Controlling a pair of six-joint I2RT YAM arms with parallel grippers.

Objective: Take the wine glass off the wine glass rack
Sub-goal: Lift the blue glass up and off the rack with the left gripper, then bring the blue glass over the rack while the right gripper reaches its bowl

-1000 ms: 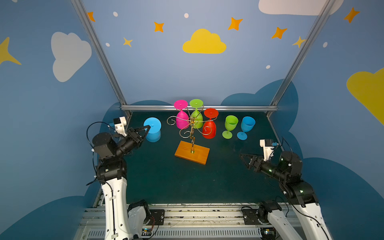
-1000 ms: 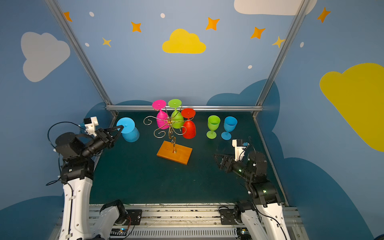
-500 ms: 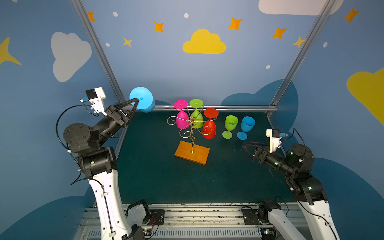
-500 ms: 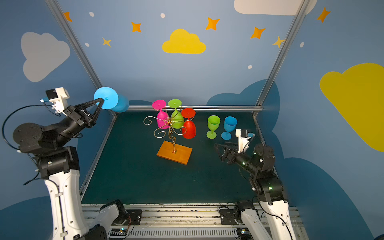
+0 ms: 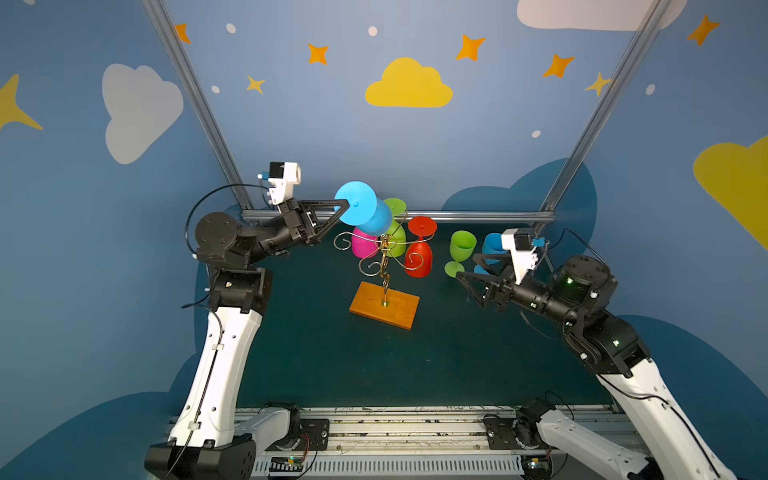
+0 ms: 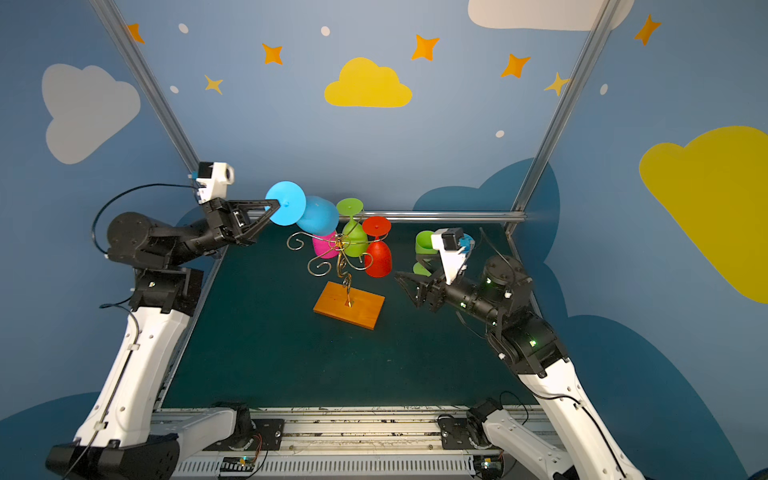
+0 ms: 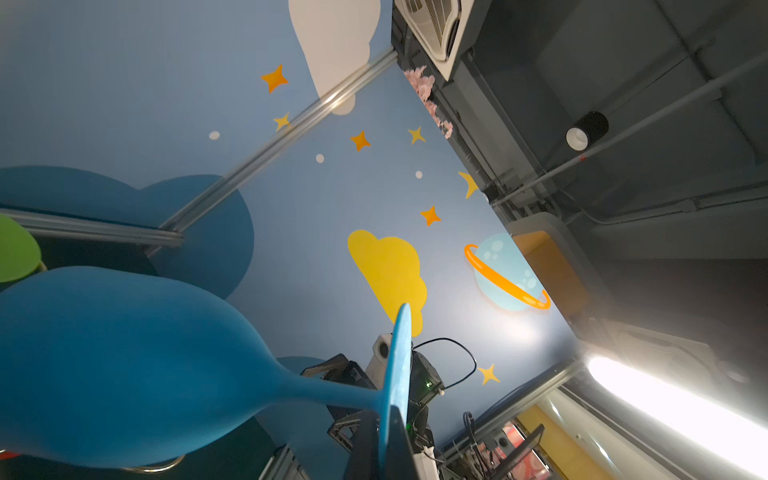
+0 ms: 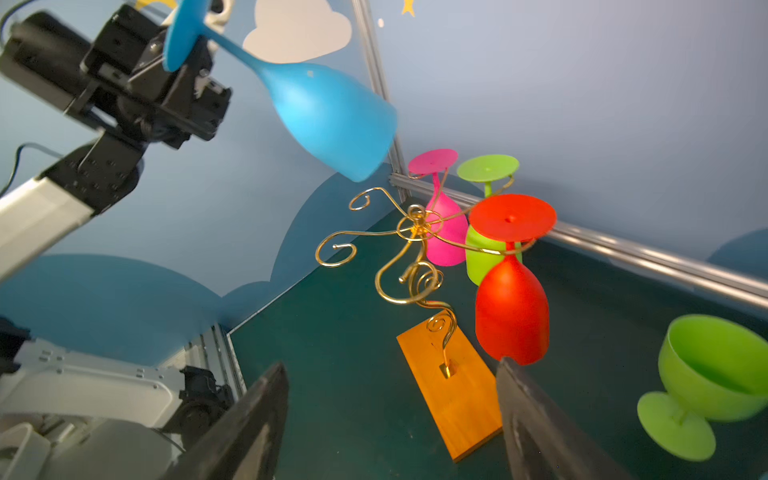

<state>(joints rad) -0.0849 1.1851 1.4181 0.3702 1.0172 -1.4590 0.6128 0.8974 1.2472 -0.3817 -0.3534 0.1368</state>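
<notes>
Here the blue glass (image 5: 380, 224) is held tilted in the air, bowl downward, just above an empty scroll arm of the rack (image 5: 401, 309) and apart from its wire. The left fingers (image 5: 340, 206) are clamped on its foot. A pink glass (image 8: 446, 232), a green glass (image 8: 482, 266) and a red glass (image 8: 511, 307) hang inverted from the rack's far arms. The right fingers (image 8: 249, 424) stand wide and empty over the bench (image 5: 332, 353), near the rack. An upright glass (image 8: 715, 365), also green, stands beside them.
</notes>
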